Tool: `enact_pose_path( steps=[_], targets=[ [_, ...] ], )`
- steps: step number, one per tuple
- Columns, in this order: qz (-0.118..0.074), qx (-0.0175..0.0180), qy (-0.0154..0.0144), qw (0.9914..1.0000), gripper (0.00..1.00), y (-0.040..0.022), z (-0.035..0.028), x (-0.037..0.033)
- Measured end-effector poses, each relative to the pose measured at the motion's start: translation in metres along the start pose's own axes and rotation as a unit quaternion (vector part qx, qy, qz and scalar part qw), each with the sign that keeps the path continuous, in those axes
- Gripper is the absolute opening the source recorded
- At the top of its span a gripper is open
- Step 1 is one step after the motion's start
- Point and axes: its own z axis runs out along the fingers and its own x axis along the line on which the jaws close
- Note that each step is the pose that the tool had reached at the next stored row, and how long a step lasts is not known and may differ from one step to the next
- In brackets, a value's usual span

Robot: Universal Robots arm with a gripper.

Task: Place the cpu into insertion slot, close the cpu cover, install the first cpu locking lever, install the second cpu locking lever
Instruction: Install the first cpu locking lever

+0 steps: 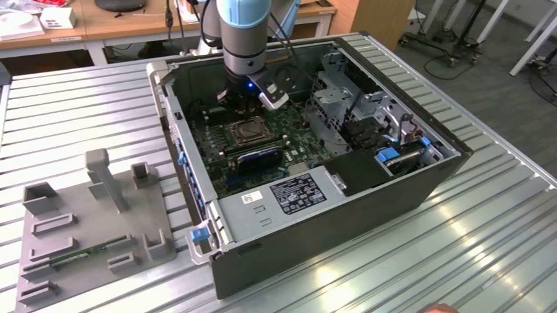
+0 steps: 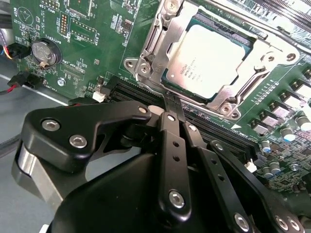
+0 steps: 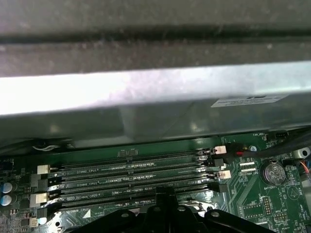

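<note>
— So where was the cpu (image 2: 214, 60) at that moment?

— Seated in the insertion slot (image 2: 146, 68), flat, its pale metal top showing through the window of the cpu cover (image 2: 265, 56), which lay down over it. In the exterior view the socket (image 1: 246, 132) sat about the middle of the green motherboard (image 1: 296, 127), inside the open computer case (image 1: 348, 215) on the slatted metal table (image 1: 78, 104).

— And the gripper?

— Its black fingers were drawn together to a narrow tip (image 2: 174, 104) — pressed flat against each other with nothing between them. In the second wrist view that tip pointed at the near edge of the socket frame, just short of the chip, over the dark memory slots (image 2: 218, 131) that ran beside the socket. Whether it touched the frame I could not tell.

— Anything from the other camera?

— The first wrist view looked across the memory slots (image 3: 131, 177) toward the grey inner wall of the case (image 3: 155, 87), with the gripper's tip (image 3: 166, 191) low in front and a round coin battery (image 3: 273, 171) off to one side.

— And outside the case?

— In the exterior view the arm (image 1: 252, 39) came down from the far side — its gripper (image 1: 252, 98) just beyond the socket. A grey fixture tray (image 1: 87, 228) lay on the table to the exterior view's left, well apart from the case.
</note>
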Motion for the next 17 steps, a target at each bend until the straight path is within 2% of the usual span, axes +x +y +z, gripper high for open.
enact_pose_path(
  steps=[11, 17],
  targets=[
    [0.001, 0.0000, -0.0003, 1.00000, 0.11, -0.0001, 0.0006, 0.0000],
    [0.001, -0.0014, -0.0002, 1.00000, 0.11, -0.0001, 0.0007, -0.0011]
  ],
)
